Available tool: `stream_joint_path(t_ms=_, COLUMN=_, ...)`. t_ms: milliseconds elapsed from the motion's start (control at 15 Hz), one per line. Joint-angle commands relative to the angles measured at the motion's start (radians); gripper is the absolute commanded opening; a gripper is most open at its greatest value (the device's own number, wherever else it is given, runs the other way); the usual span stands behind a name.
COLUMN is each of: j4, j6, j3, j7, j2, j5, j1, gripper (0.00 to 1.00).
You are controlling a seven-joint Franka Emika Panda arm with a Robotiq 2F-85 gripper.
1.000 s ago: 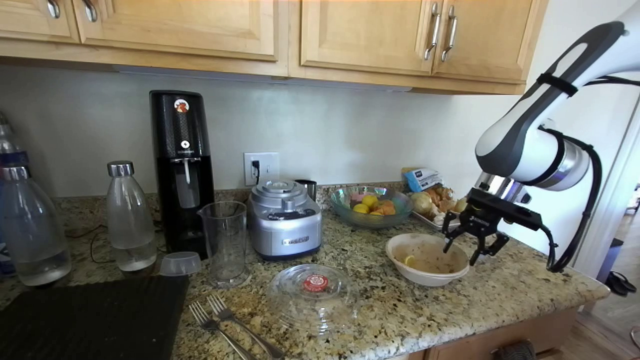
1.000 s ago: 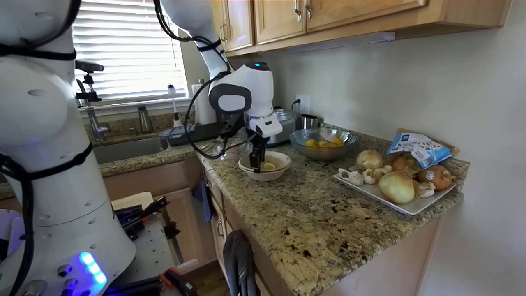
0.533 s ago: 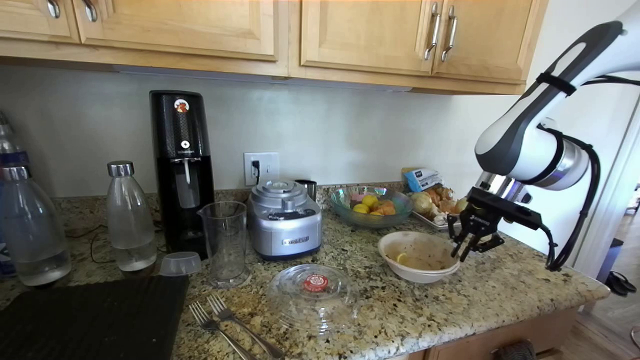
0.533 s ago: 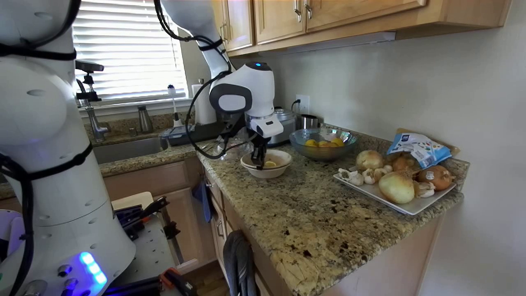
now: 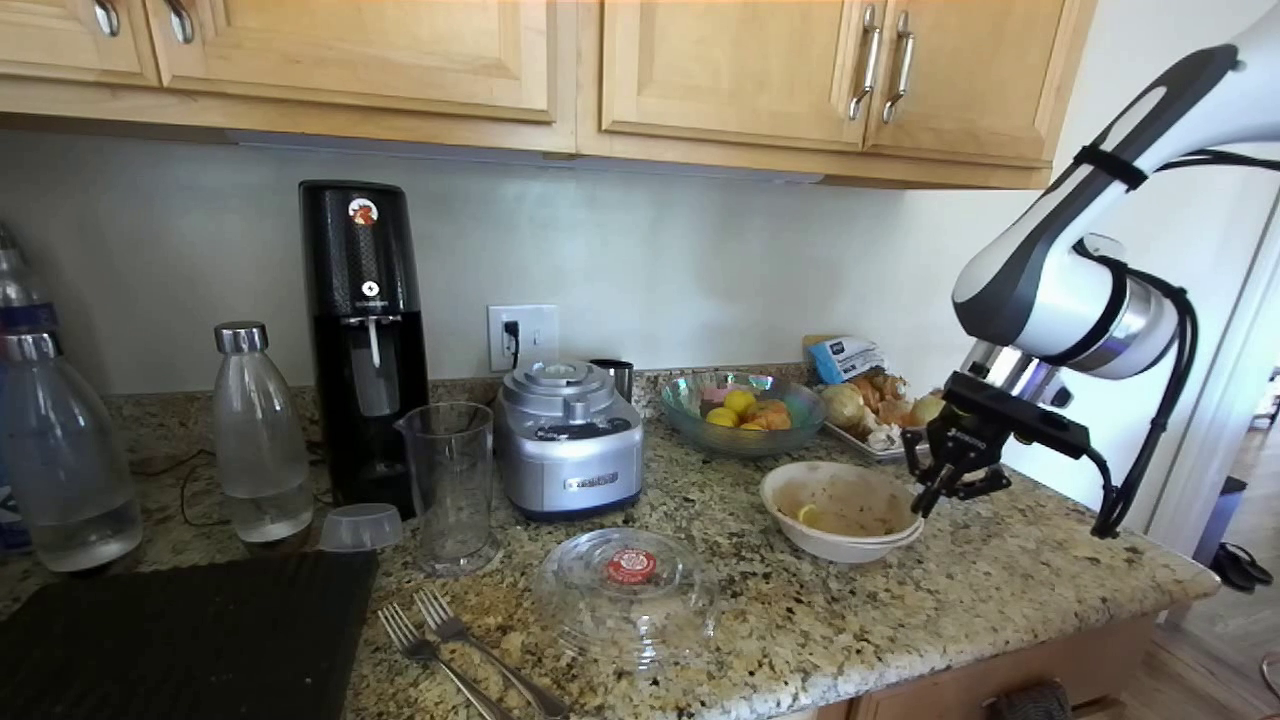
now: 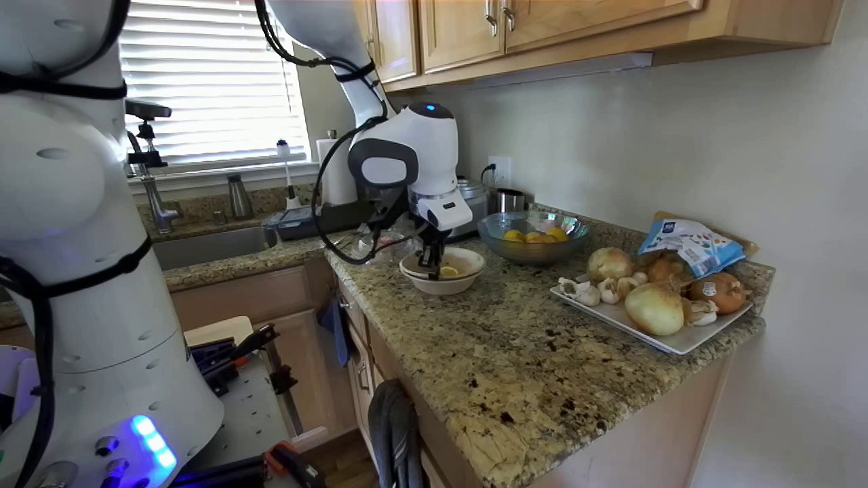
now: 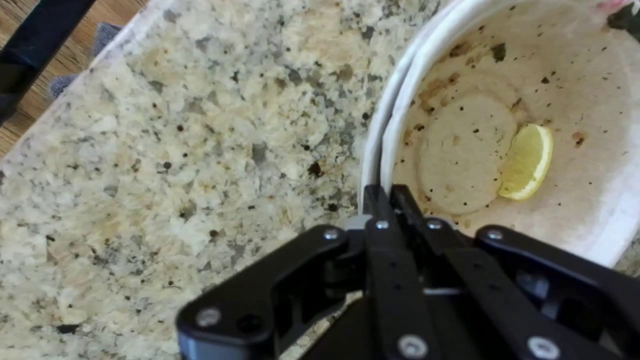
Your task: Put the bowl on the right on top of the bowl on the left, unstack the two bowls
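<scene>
Two off-white bowls stand nested on the counter. The upper bowl (image 7: pixel 470 150) is stained inside and holds a lemon wedge (image 7: pixel 527 162); the lower bowl (image 5: pixel 850 549) shows mainly as an outer wall and a second rim around it. Which of them the task calls left or right, I cannot tell. My gripper (image 7: pixel 385 192) is shut on the upper bowl's near rim, one finger inside the bowl and the other on the rim's outer side, close to the lower rim. In both exterior views the gripper (image 5: pixel 922 503) reaches down to the bowls' edge.
A clear plastic lid (image 5: pixel 630 595) and two forks (image 5: pixel 470 650) lie on the counter. Behind stand a food processor (image 5: pixel 572 455) and a glass fruit bowl (image 6: pixel 532 247). A plate of onions and garlic (image 6: pixel 685 342) sits toward the counter's end. The counter's front edge (image 6: pixel 400 366) runs nearby.
The gripper's fingers have closed from a wide gap onto the rim. Both bowls have shifted slightly along the counter, and the arm has moved a little with them.
</scene>
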Motion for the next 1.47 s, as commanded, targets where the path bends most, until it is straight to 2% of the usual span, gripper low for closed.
stream_joint_path(t_ms=0, j4=-0.015, j6=-0.021, j3=0.058, j7=-0.17, j2=-0.07, j5=0.156, j1=-0.053, gripper=0.06)
stream_joint_path(t_ms=333, j4=-0.024, j6=-0.059, j3=0.086, j7=-0.429, j2=-0.169, j5=0.409, j1=-0.077, gripper=0.05)
stream_joint_path(t_ms=667, j4=-0.046, j6=-0.083, j3=0.064, j7=-0.587, j2=-0.224, j5=0.524, j1=-0.074, gripper=0.05)
stream_joint_path(t_ms=933, j4=-0.075, j6=-0.073, j3=0.057, j7=-0.668, j2=-0.266, j5=0.561, j1=-0.081, gripper=0.05)
stream_joint_path(t_ms=1400, j4=-0.132, j6=-0.07, j3=0.033, j7=-0.706, j2=-0.347, j5=0.541, j1=-0.095, gripper=0.05)
